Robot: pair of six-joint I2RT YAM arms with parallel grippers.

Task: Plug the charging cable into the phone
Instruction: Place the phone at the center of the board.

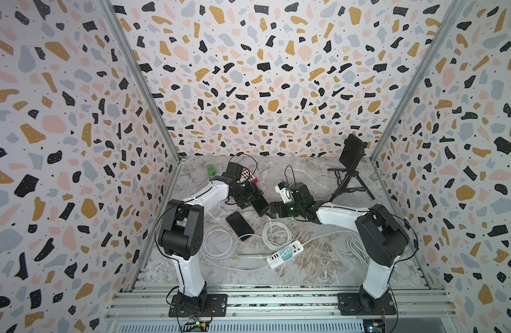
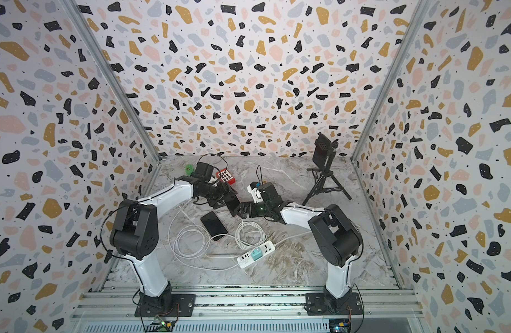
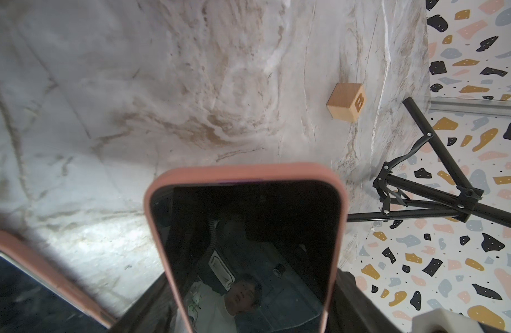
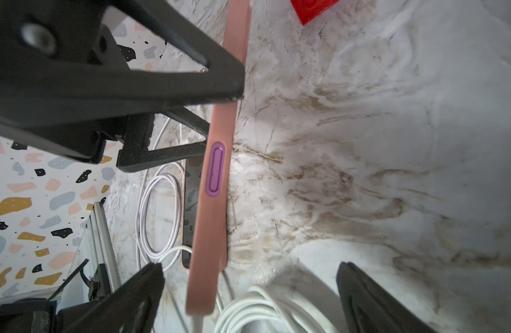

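Wooden block (image 3: 346,101) lettered B; left pincer (image 1: 254,201) gripping phone (image 3: 245,245), right pincer (image 4: 250,271) open

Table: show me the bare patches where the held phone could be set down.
Free: marble table between power strip and front rail; also wall-side strip between red toy and tripod. Crowded: centre, with lying phone and cables.
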